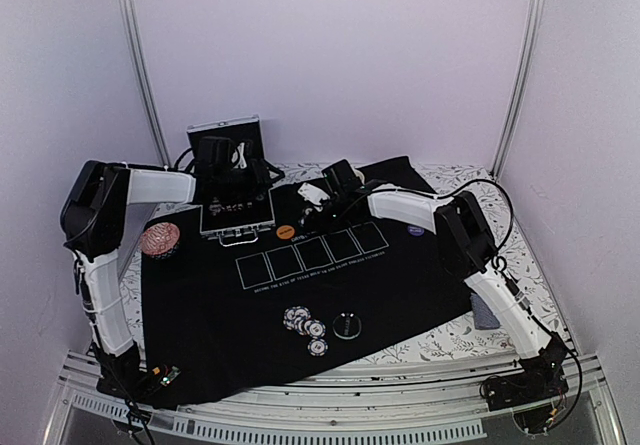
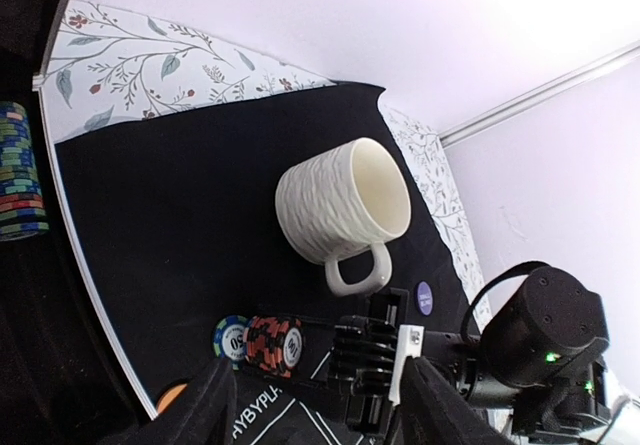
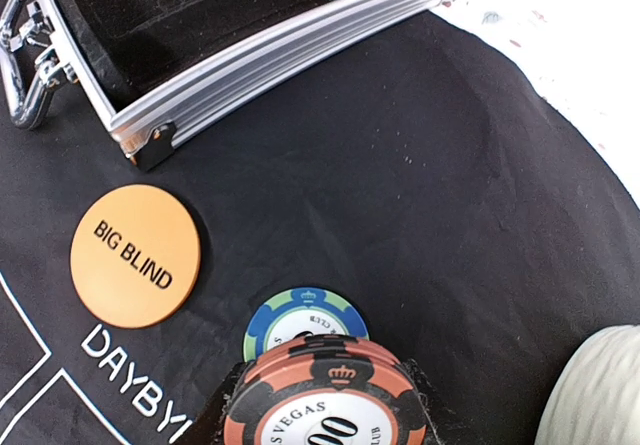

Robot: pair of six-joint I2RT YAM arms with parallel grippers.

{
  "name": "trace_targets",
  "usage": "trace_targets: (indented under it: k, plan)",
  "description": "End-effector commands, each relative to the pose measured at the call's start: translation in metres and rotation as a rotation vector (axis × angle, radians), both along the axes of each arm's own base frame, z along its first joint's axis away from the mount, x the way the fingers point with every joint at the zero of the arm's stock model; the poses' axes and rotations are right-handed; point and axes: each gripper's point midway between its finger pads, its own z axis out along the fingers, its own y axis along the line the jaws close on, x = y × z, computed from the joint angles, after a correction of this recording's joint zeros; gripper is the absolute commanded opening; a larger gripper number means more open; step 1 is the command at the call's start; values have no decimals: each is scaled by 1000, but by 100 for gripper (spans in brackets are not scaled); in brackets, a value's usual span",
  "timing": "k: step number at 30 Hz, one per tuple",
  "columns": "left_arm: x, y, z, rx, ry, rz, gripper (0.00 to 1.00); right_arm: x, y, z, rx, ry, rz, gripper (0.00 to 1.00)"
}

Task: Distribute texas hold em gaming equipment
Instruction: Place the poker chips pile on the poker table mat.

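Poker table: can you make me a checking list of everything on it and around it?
Surface: black mat over a flowery tablecloth.
Job's things: orange chips in the right fingers; blue chip and Big Blind disc lying on the mat; purple disc; loose chips near the front; open metal case holding more chips.
Clutter: cream mug on the mat.
Fingers: left fingers open, holding nothing; right fingers shut on the orange chips.
Cables: black cable looping by the right arm.
Surroundings: pale walls, metal poles.
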Motion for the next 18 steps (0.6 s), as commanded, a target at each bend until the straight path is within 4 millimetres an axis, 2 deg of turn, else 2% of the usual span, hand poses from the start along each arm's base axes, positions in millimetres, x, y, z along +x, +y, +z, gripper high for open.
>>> trace_targets:
  k: [1, 3, 7, 8, 9, 16, 18]
  plan:
    - [-4, 7, -5, 39, 6, 7, 58, -4, 5, -19, -22, 12, 23, 14]
    - [-4, 10, -4, 41, 0, 7, 58, -9, 11, -15, -7, 19, 49, 14]
    - [-2, 24, -14, 64, 24, 36, 58, -8, 15, -6, 12, -5, 63, 14]
    - [-3, 28, 3, 59, -6, 48, 58, -7, 16, -5, 17, -12, 62, 15]
    - [-3, 33, 6, 62, -14, 60, 58, -6, 17, -3, 23, -17, 62, 15]
    - [-3, 44, 6, 80, -21, 81, 58, -6, 18, -6, 24, -7, 54, 18]
    - [-2, 45, 5, 75, -18, 80, 58, -6, 18, -7, 24, -5, 55, 24]
